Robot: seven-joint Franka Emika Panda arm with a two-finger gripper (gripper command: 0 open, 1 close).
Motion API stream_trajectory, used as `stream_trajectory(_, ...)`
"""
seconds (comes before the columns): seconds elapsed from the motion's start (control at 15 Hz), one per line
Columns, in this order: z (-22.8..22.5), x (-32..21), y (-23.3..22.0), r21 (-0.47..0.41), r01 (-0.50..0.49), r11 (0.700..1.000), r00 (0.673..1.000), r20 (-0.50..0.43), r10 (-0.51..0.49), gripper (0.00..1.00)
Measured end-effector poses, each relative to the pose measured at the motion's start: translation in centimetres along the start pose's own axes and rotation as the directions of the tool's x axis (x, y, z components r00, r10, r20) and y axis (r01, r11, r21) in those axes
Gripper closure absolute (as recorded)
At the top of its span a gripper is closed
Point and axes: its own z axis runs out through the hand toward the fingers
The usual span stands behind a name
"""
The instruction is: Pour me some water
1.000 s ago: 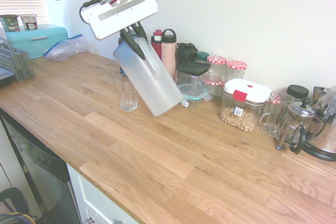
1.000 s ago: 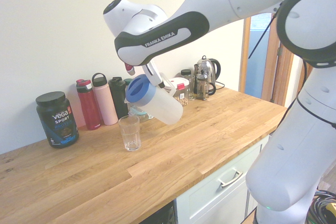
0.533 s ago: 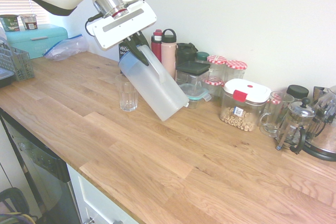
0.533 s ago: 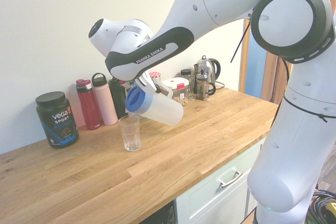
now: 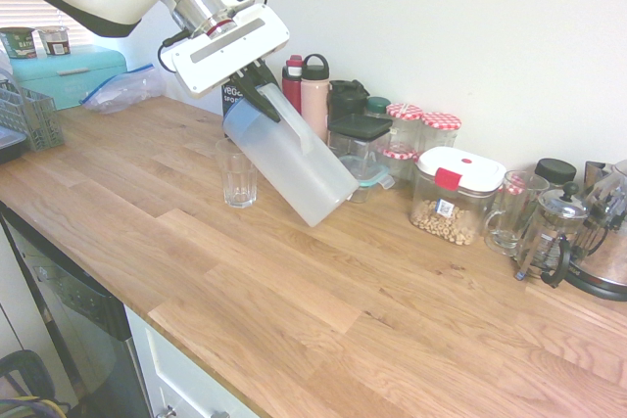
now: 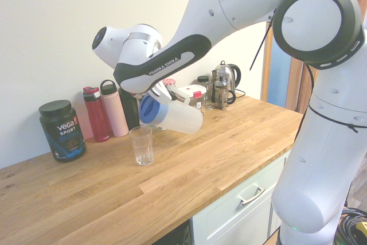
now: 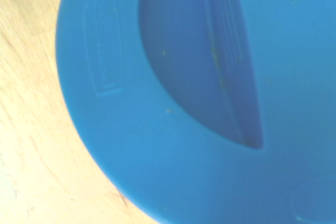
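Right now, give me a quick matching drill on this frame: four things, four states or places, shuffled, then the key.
Things:
1. jug
2. glass
3. pink bottle
4. cereal box

States or places:
A. upright on the counter, below the jug's blue lid
B. holds round cereal pieces, white lid with a red clip
C. tilted in the air, held by the gripper
D. by the wall, black loop cap, next to the red bottle

Pairs: 1-C, 2-A, 3-D, 4-B

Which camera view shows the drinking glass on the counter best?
The second exterior view: the glass stands unobstructed below the tilted jug's blue lid. The first exterior view shows it just beside the jug. The wrist view shows only lid and counter.
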Motion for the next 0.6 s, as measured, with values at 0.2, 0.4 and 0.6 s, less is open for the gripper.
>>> stream_trajectory(0.2,0.16,0.16,-0.37,-0.011,0.009,1.000,1.000,0.004,-0.009,1.00)
stream_trajectory(0.4,-0.18,0.06,-0.60,-0.017,0.012,1.000,1.000,0.006,-0.012,1.00)
stream_trajectory(0.6,-0.09,-0.34,0.31,0.000,-0.013,1.000,1.000,0.005,0.013,1.00)
